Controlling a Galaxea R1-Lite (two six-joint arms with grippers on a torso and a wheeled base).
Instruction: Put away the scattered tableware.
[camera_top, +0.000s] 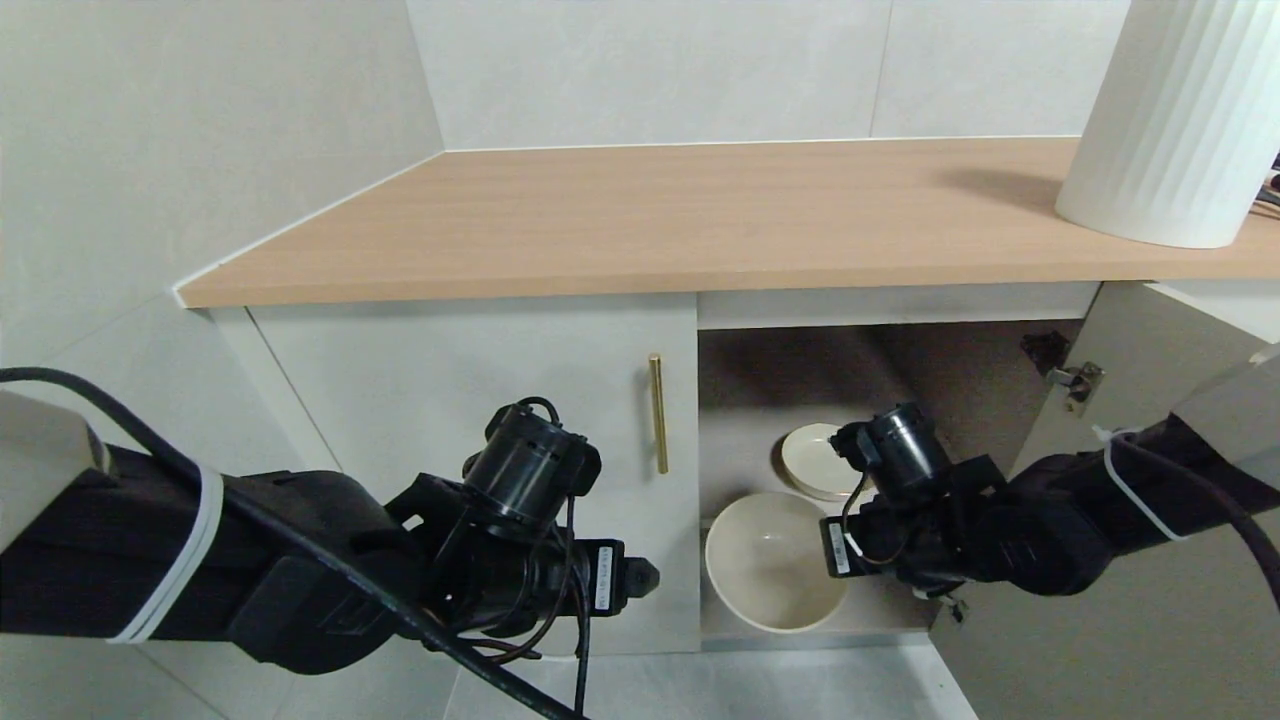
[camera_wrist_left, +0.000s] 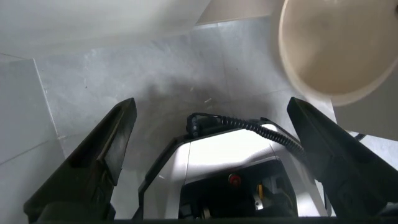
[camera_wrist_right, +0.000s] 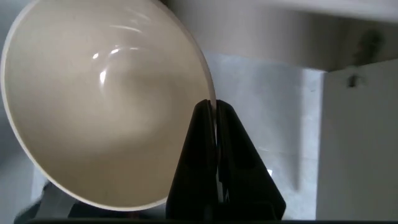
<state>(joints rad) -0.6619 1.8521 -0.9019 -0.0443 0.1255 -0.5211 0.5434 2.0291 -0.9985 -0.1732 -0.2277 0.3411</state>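
Jaws of the left gripper (camera_wrist_left: 211, 106) stand wide apart, holding nothing, low before the closed cabinet door (camera_top: 480, 440). Right of it, at the front of the open compartment (camera_top: 900, 370), the cream bowl (camera_top: 770, 570) is tilted, mouth turned up and out toward the robot. The right gripper (camera_wrist_right: 216, 107) pinches its right rim, jaws closed on it. A small plate (camera_top: 812, 458) lies farther back inside. On the tabletop (camera_top: 650, 220) above, far right, stands a white ribbed vase (camera_top: 1170, 120).
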